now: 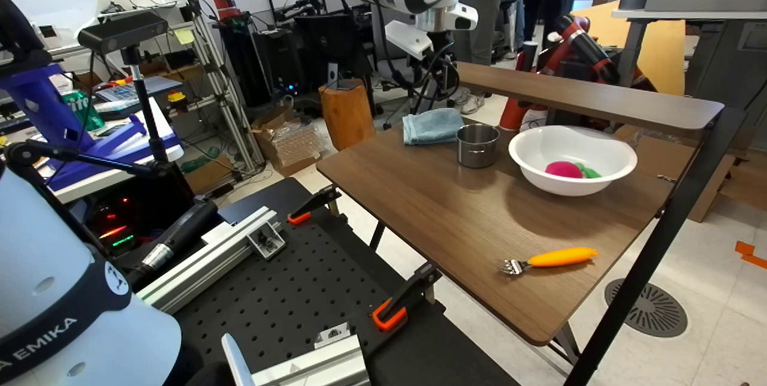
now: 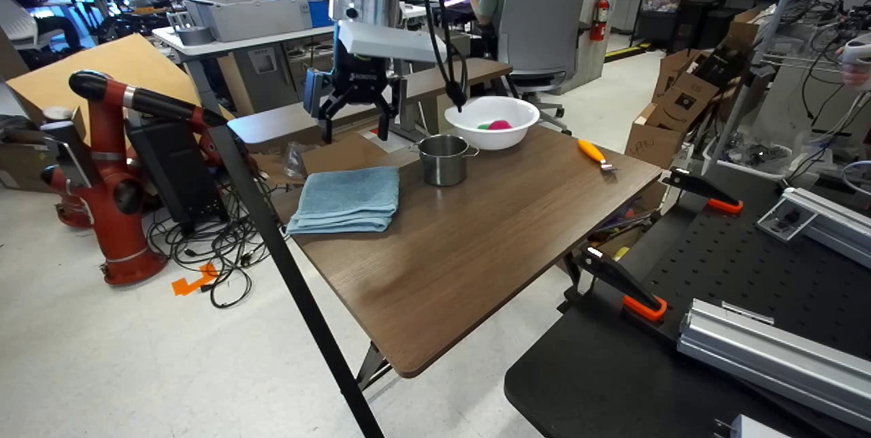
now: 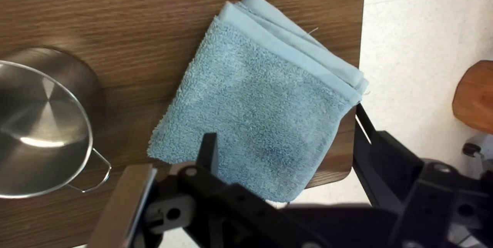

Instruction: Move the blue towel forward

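The blue towel [image 1: 434, 127] is a folded pale blue cloth lying flat near a corner of the brown table [image 1: 443, 206]. It also shows in an exterior view [image 2: 347, 196] and in the wrist view [image 3: 258, 98]. In the wrist view its lower corner reaches past the table edge. My gripper [image 2: 355, 130] hangs above the towel, apart from it, fingers pointing down. In the wrist view my gripper [image 3: 296, 140] is open and empty, one finger over the towel and one past the table's side. In an exterior view cables partly hide the gripper [image 1: 440, 77].
A steel pot [image 1: 477, 149] stands close beside the towel; it shows in the wrist view [image 3: 42, 124]. A white bowl [image 1: 539, 176] with pink and green contents stands beyond it. An orange-handled fork [image 1: 560, 257] lies near the front edge. A raised shelf [image 1: 587, 98] runs along one side.
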You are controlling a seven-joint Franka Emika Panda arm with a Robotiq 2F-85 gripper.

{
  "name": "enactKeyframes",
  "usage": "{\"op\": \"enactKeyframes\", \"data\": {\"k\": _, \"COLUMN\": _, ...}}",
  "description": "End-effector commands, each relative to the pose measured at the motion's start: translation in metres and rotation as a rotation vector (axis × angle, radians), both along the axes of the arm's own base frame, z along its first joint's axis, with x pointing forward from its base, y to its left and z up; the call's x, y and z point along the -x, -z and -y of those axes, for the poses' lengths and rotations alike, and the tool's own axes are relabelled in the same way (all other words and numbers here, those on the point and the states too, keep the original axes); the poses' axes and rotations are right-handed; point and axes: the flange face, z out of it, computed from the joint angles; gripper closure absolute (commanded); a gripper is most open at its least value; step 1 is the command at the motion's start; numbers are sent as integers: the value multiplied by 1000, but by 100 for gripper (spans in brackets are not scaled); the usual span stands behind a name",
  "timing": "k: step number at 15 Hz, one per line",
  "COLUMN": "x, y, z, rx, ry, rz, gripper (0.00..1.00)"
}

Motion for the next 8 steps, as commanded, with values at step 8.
{"op": "enactKeyframes", "data": {"k": 8, "x": -28, "y": 71, "z": -35, "rx": 52, "ry": 38, "rz": -23, "gripper": 0}}
